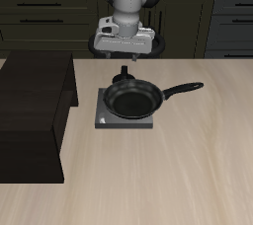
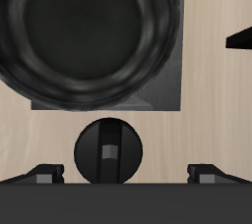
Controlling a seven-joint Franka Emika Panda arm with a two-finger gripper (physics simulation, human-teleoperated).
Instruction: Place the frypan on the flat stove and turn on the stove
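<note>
The black frypan [image 1: 131,99] sits on the flat stove [image 1: 102,120], covering its burner, with its long handle [image 1: 184,90] pointing out over the table. My gripper [image 1: 126,68] hangs just behind the stove, over the small black knob. In the wrist view the frypan [image 2: 94,31] fills the grey plate [image 2: 159,96], and the knob [image 2: 108,152] lies between my fingertips. The gripper [image 2: 128,174] is open, with both fingers standing apart from the knob. I cannot tell the knob's setting.
A large dark brown box [image 1: 32,115] stands beside the stove, and its corner shows in the wrist view [image 2: 241,39]. Dark kitchen cabinets [image 1: 59,17] run behind the table.
</note>
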